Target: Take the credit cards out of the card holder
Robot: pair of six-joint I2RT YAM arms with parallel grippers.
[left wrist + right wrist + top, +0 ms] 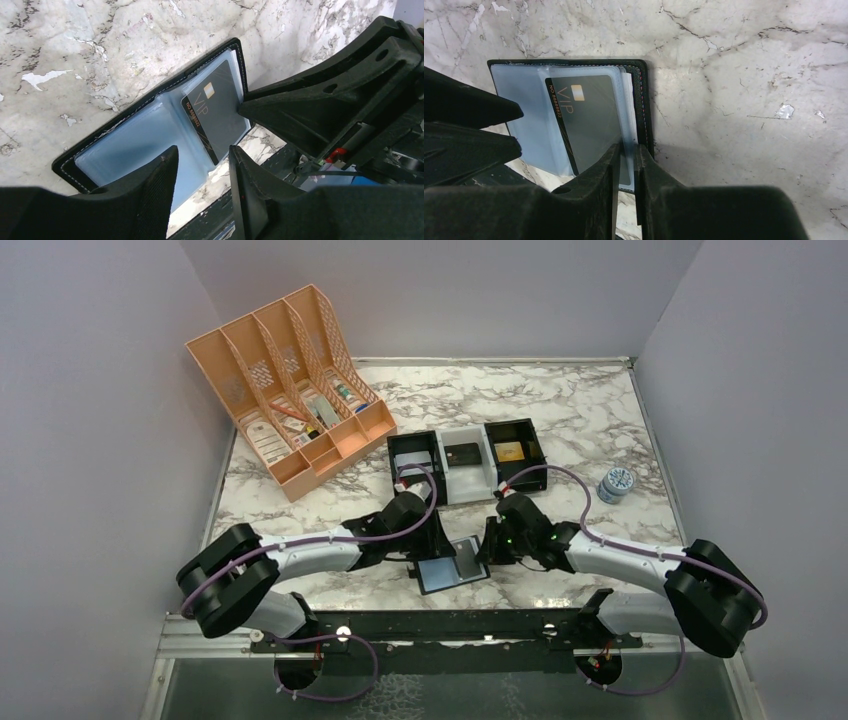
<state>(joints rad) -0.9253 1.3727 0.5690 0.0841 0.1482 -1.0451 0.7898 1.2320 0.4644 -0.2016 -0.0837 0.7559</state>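
The card holder [455, 565] lies open on the marble between my two grippers, its blue-grey lining [135, 145] facing up. A dark grey-black credit card [215, 115] marked VIP sits in the right half [589, 120], partly under a clear sleeve. My left gripper [202, 150] hovers at the holder's far edge, its jaws well apart. My right gripper [627, 147] stands at the holder's right edge [487, 548]. Its jaws are drawn to a narrow slit, with the sleeve's edge and the card's corner in it. Whether they pinch it is unclear.
A black-and-white three-compartment tray [467, 460] stands just behind the holder, with a dark card [461, 453] in the middle bay and a gold one [509, 451] in the right bay. A peach file organizer [290, 390] stands back left. A small round tin [616, 483] sits at right.
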